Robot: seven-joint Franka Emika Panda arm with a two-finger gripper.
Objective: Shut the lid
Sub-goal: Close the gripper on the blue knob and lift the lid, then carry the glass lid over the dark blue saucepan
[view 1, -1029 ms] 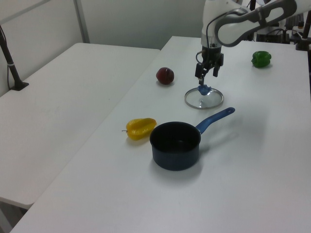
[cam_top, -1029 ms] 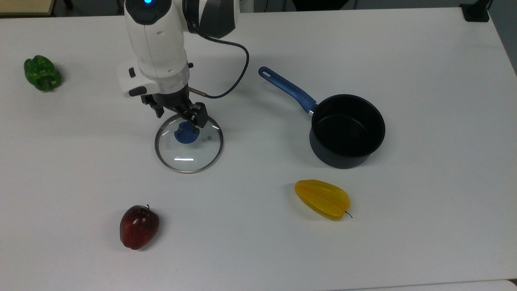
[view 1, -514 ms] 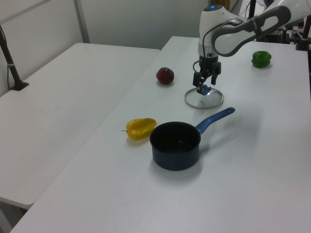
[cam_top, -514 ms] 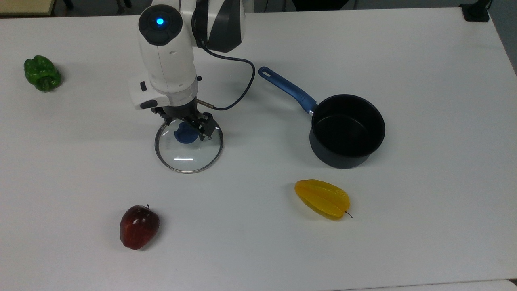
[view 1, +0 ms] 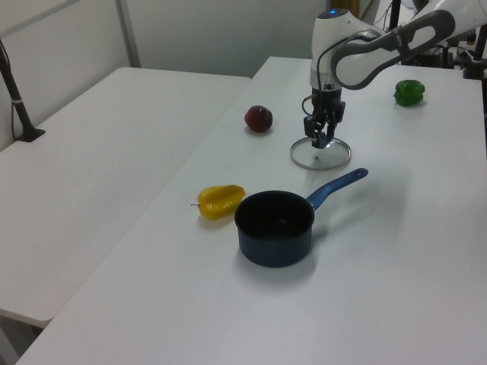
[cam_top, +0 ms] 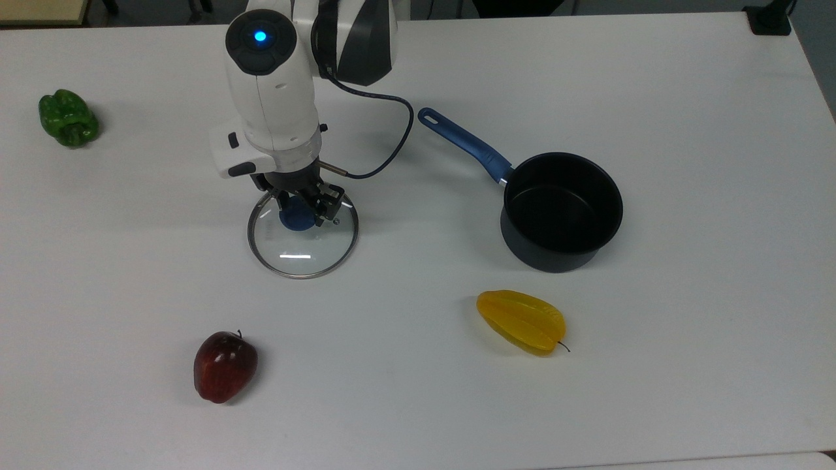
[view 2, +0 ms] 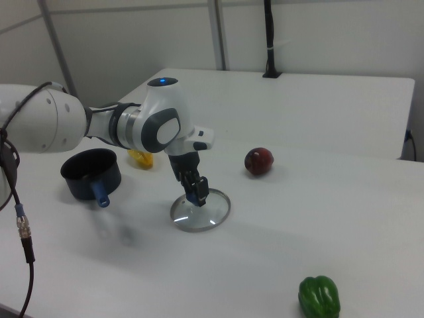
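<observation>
The gripper (cam_top: 302, 207) was seen lowered onto the lid (cam_top: 302, 240), its fingers (view 1: 320, 134) closing around the blue knob (cam_top: 295, 219), one on each side. The lid itself lay flat on the white table (cam_top: 686, 117), its glass disc and metal rim spread out beneath and around the fingers (the larger part of the disc showed below them in the top view).

Well apart from the fingers, toward the top view's right, the black saucepan (cam_top: 562, 210) stood open, its blue handle (cam_top: 465, 143) angled back toward the arm. A yellow starfruit (cam_top: 521, 321) was placed near the pan, farther from the fingers than the pan's handle. A red apple (cam_top: 225, 365) was found well below the fingers in the top view, and a green pepper (cam_top: 68, 119) lay far off toward the top view's left.

In the right view the lid (view 2: 200, 212) was seen under the gripper (view 2: 197, 192), with the apple (view 2: 258, 161) behind it and the pepper (view 2: 318, 297) near the lower edge.
</observation>
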